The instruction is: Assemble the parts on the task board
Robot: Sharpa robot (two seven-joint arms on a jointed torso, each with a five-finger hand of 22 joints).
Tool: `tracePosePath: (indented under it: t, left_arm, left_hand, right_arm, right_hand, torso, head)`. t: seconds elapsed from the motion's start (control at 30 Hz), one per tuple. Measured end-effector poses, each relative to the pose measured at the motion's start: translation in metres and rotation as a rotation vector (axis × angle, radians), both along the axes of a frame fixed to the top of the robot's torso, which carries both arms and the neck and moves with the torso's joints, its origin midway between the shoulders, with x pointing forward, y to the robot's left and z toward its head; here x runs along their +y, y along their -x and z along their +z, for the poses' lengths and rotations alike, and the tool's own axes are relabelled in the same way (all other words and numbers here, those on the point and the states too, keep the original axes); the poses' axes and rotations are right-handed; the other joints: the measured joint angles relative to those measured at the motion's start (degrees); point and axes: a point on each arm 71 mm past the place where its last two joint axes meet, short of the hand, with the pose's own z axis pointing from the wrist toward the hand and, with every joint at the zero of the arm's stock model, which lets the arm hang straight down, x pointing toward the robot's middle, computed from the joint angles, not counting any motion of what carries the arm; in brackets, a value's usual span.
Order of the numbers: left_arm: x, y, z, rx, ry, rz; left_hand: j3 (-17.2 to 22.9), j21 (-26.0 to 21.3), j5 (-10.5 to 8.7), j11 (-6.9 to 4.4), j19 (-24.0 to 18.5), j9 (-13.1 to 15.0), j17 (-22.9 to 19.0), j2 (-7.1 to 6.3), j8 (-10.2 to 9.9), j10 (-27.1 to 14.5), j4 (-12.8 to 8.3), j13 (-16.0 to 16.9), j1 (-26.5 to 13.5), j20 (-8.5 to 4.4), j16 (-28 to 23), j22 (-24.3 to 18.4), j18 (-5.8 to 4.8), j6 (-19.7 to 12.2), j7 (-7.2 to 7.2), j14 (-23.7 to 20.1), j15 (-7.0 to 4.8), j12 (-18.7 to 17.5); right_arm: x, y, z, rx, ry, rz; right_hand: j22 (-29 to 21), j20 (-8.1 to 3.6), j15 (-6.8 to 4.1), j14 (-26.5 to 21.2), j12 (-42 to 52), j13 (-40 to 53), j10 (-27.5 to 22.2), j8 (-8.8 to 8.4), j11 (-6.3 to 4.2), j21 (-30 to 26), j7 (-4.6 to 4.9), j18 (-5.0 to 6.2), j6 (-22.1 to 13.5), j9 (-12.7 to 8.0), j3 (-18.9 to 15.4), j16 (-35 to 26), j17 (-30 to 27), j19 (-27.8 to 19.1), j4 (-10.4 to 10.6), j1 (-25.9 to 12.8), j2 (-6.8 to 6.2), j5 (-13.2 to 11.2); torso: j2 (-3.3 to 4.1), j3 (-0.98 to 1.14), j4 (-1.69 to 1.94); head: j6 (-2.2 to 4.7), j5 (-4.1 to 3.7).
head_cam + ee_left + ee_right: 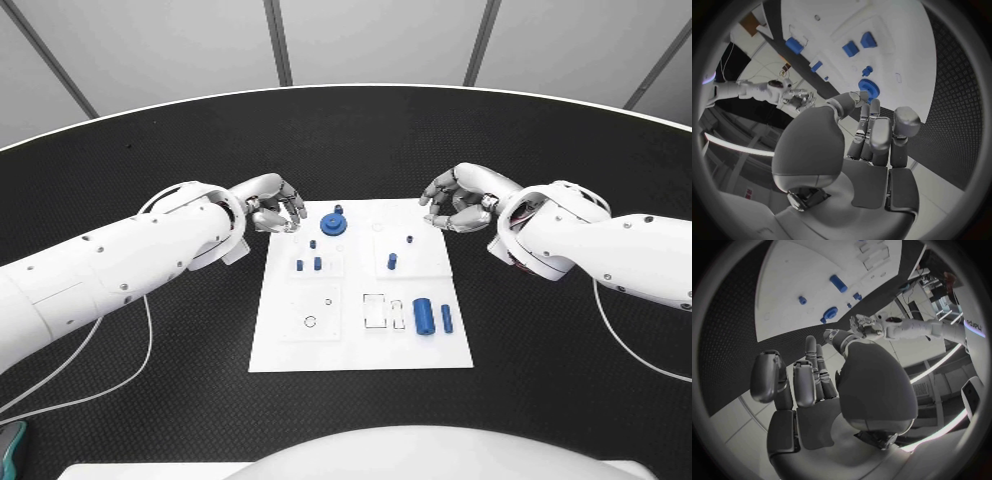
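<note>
The white task board (361, 340) lies mid-table. At its far end sits a blue gear (335, 224), with small blue pegs (309, 264) and another peg (391, 261) standing nearer. A blue cylinder (423, 315) and a thin blue pin (447, 318) lie at the near right. My left hand (271, 206) hovers at the board's far left corner, fingers loosely bent, holding nothing. My right hand (462, 197) hovers at the far right corner, also holding nothing. In the left wrist view the left hand (873, 135) is just short of the gear (869, 87). The right wrist view has the right hand (811, 375) and the gear (831, 312).
The black table (159, 400) spreads round the board, with a pale rim along its far edge. White cables (144, 350) hang beside my left arm. Recessed slots (378, 308) sit in the board's near half.
</note>
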Motion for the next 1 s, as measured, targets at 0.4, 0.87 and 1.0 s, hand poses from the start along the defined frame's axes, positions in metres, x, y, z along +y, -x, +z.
tracePosePath:
  t: [0.4, 0.87, 1.0]
  left_arm:
    - [0.037, 0.017, 0.021, 0.194, 0.518, 0.138]
    - [0.048, 0.036, 0.029, 0.402, 0.928, 0.233]
    - [0.048, 0.038, 0.03, 0.417, 0.952, 0.234]
  left_hand:
    - [-1.83, -17.11, 0.0, 0.91, -11.2, -1.01, -25.24, -0.17, -2.07, -0.91, 0.96, -1.79, -0.72, 0.25, -13.2, -21.28, 3.81, 0.52, 0.89, -13.03, 0.53, -3.09]
    - [-2.31, -17.79, 0.0, 0.91, -11.55, -1.14, -26.25, -0.17, -2.3, -0.91, 1.12, -2.04, -0.72, 0.34, -14.58, -21.69, 3.71, 0.94, 0.87, -14.68, 0.65, -3.31]
    - [-2.31, -18.01, 0.0, 0.91, -11.77, -1.14, -26.37, 0.06, -2.3, -0.91, 1.12, -2.06, -0.49, 0.39, -14.83, -21.75, 3.7, 0.94, 0.88, -14.9, 0.83, -3.31]
  right_arm:
    - [0.011, -0.007, -0.008, -0.071, 0.364, 0.09]
    - [0.037, -0.019, -0.015, -0.084, 0.432, 0.135]
    - [0.041, -0.021, -0.017, -0.075, 0.44, 0.139]
  right_hand:
    - [-0.01, 0.21, 0.3, -0.04, -6.24, -7.34, 1.53, -0.3, 0.39, -0.31, -0.17, -0.01, 0.63, -0.15, 0.79, -0.41, -0.01, 0.21, -0.47, 0.22, -0.22, -4.53]
    - [-0.01, 0.42, 0.37, 0.04, -7.23, -8.9, 1.74, -0.77, 0.6, -0.07, 0.04, 0.0, 0.41, -0.25, 1.6, -0.41, -0.01, 0.42, -0.65, 0.45, -0.45, -4.53]
    - [-0.01, 0.43, 0.38, 0.04, -7.44, -9.08, 1.74, -0.77, 0.6, -0.08, 0.04, 0.0, 0.41, -0.25, 1.59, -0.41, -0.01, 0.42, -0.64, 0.45, -0.45, -4.53]
  torso:
    - [-0.84, -0.26, -0.15]
    - [-0.77, -0.37, -0.07]
    - [-0.69, -0.33, -0.13]
  head:
    - [0.8, -0.91]
    - [1.36, -0.79]
    - [1.31, -0.77]
